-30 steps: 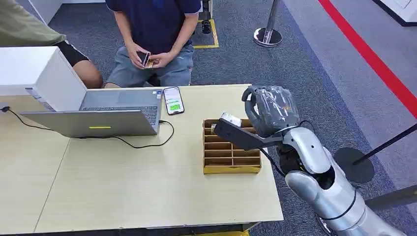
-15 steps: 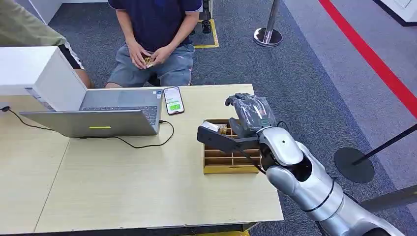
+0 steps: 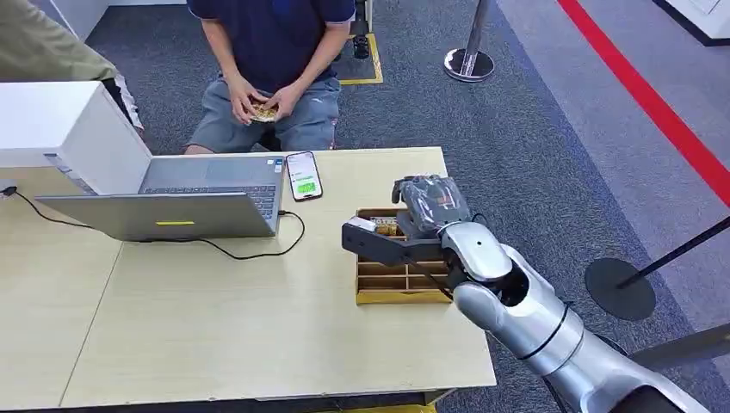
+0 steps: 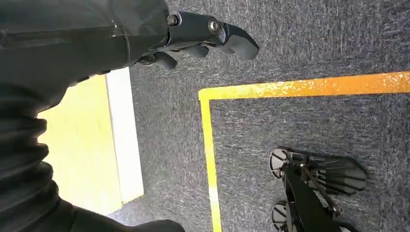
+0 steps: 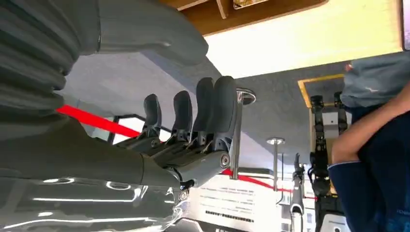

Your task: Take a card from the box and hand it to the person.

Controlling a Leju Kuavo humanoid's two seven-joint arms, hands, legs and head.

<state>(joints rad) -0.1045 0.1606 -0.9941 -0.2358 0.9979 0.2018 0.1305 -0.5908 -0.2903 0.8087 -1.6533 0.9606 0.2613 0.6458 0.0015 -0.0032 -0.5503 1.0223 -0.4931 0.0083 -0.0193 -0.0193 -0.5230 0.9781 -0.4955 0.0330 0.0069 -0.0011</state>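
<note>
The right hand (image 3: 430, 202) hovers over the far end of the box (image 3: 405, 277), palm down, apparently placed to reach the cards (image 3: 386, 227) that sit in the far compartments directly beneath and just left of it. In the right wrist view its fingers (image 5: 203, 113) are extended side by side with the thumb apart and nothing between them; it holds no card. The nearer compartments of the box, toward the forearm, look empty.

The left hand (image 4: 193, 36) hangs at the robot's side over the carpet, fingers loosely apart, holding nothing.

The person (image 3: 271, 52) sits beyond the far table edge, ahead and to the left of the right hand, both hands busy with a small object in the lap, so no receiving hand is offered yet. A phone (image 3: 303, 175) and a laptop (image 3: 185, 202) with its cable (image 3: 250, 249) lie left of the right hand, between box and person. In my judgement a handover should pass above them; the compartment walls may hinder the pinch.
</note>
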